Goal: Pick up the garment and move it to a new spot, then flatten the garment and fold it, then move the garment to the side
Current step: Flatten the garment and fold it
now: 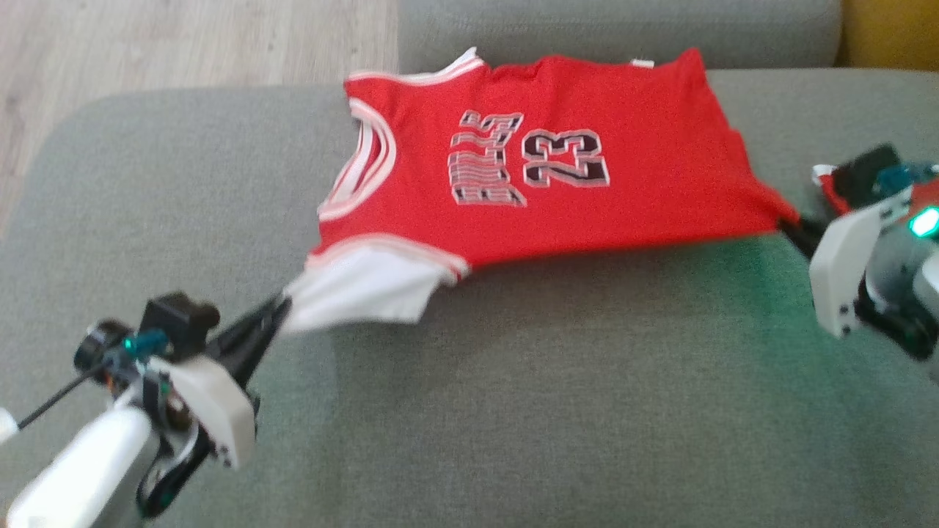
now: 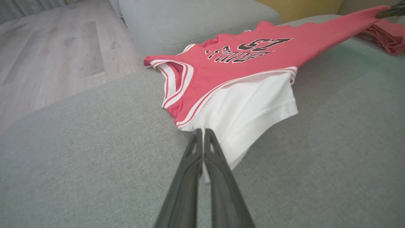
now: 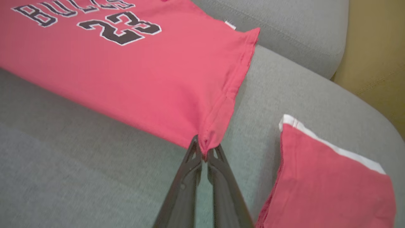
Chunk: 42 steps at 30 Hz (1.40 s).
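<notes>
The garment (image 1: 543, 183) is a red shirt with white sleeves and a black "BULLS 23" print, stretched sideways over the grey sofa seat (image 1: 513, 411). My left gripper (image 1: 282, 304) is shut on the near white sleeve (image 2: 250, 110), its closed tips (image 2: 202, 131) pinching the sleeve's cloth. At the other end my right gripper (image 1: 792, 224) is shut on the near hem corner (image 3: 205, 148). The near edge hangs taut and lifted between the two grippers, while the far edge lies against the sofa back.
A second red cloth with a white edge (image 3: 322, 177) lies on the seat just right of my right gripper. The sofa backrest (image 1: 616, 29) runs along the far side. Wooden floor (image 1: 183, 44) lies beyond the seat's left end, and a yellow surface (image 3: 373, 47) stands at the right.
</notes>
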{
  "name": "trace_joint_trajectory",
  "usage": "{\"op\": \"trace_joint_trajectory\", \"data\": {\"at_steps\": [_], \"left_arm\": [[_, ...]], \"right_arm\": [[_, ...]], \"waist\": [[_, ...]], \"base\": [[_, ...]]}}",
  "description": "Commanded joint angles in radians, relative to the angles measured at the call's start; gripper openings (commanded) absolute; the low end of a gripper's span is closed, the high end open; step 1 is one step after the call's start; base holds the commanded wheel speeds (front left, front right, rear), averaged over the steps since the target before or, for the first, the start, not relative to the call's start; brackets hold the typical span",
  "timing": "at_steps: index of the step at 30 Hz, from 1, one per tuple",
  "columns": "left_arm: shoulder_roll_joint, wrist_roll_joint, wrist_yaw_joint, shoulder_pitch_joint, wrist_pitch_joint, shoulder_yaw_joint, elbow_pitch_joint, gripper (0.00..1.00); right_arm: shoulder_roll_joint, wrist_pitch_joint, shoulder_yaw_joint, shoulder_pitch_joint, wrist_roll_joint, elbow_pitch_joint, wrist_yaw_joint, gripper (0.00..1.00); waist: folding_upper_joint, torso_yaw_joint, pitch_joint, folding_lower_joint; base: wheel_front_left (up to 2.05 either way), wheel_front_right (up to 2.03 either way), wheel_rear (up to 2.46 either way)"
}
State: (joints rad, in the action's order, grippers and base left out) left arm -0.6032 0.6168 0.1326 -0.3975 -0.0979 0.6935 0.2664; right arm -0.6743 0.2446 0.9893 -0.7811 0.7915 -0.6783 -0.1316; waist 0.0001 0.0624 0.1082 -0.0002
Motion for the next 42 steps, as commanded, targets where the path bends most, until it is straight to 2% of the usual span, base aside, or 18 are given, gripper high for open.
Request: {"op": "trace_joint_trajectory", "data": {"at_steps": [1, 9, 16, 24, 30, 42], "left_arm": [[-0.070, 0.017, -0.004, -0.020, -0.023, -0.045, -0.051, 0.00], [-0.158, 0.087, -0.053, 0.098, -0.103, -0.067, -0.249, 0.00], [-0.161, 0.092, -0.090, 0.101, -0.112, -0.080, -0.310, 0.00], [-0.123, 0.059, -0.113, 0.007, -0.126, -0.082, -0.247, 0.00], [-0.093, 0.054, -0.097, -0.088, -0.135, -0.087, -0.173, 0.00], [-0.050, -0.003, -0.059, -0.279, -0.160, -0.054, 0.012, 0.00]], "right_arm": [[-0.057, 0.016, 0.010, 0.023, 0.019, 0.029, 0.001, 0.00], [-0.150, 0.125, 0.049, 0.088, 0.138, 0.193, 0.001, 0.00], [-0.169, 0.144, 0.023, 0.111, 0.158, 0.255, 0.001, 0.00], [-0.123, 0.129, -0.041, 0.090, 0.128, 0.248, 0.001, 0.00], [-0.090, 0.141, -0.067, 0.056, 0.114, 0.244, 0.001, 0.00], [0.018, 0.126, -0.095, -0.038, 0.092, 0.139, 0.001, 0.00]], "waist": [[-0.0001, -0.006, -0.021, 0.0002], [-0.0001, -0.019, -0.048, 0.0002], [-0.0001, -0.024, -0.032, 0.0002], [-0.0001, -0.031, 0.019, 0.0002], [-0.0001, -0.043, 0.057, 0.0002], [-0.0001, -0.077, 0.120, 0.0002]], "base": [[0.00, 0.00, 0.00], [0.00, 0.00, 0.00], [0.00, 0.00, 0.00], [0.00, 0.00, 0.00], [0.00, 0.00, 0.00], [0.00, 0.00, 0.00]]}}
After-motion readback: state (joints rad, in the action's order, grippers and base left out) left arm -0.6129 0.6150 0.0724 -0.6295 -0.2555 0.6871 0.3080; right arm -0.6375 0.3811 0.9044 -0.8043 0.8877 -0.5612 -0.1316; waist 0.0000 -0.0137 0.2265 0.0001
